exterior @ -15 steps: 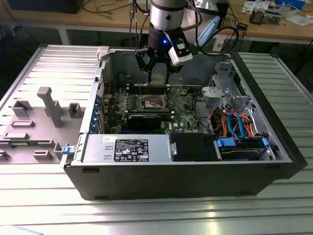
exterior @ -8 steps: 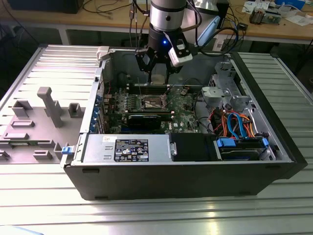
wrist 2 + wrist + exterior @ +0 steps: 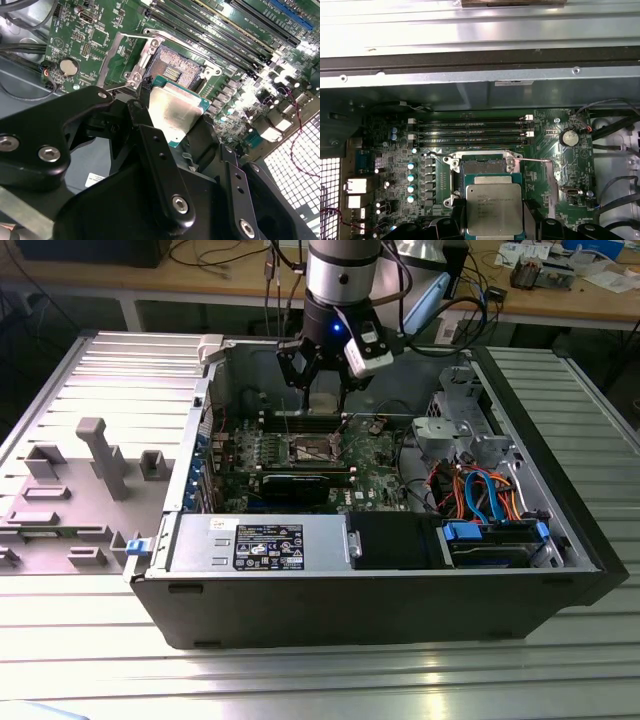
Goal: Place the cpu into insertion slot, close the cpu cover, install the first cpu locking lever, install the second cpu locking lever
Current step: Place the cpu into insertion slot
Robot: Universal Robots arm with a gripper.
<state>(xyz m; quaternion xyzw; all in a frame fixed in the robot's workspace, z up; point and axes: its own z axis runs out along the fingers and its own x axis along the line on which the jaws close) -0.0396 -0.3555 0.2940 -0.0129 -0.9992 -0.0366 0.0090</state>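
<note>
**Chip held over an open socket**

My end effector (image 3: 172,119) was clamped on the cpu (image 3: 175,107) by two opposite edges, clear of the board. I judged the danger to be a tilted or rotated seating, which could crush contacts in the insertion slot (image 3: 172,70). That slot lay just beyond the held chip, uncovered, with the cpu cover (image 3: 111,60) open to one side.

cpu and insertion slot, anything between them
Nothing: in the second wrist view the cpu in the gripper hangs near the open insertion slot, with a bare gap between.
</note>
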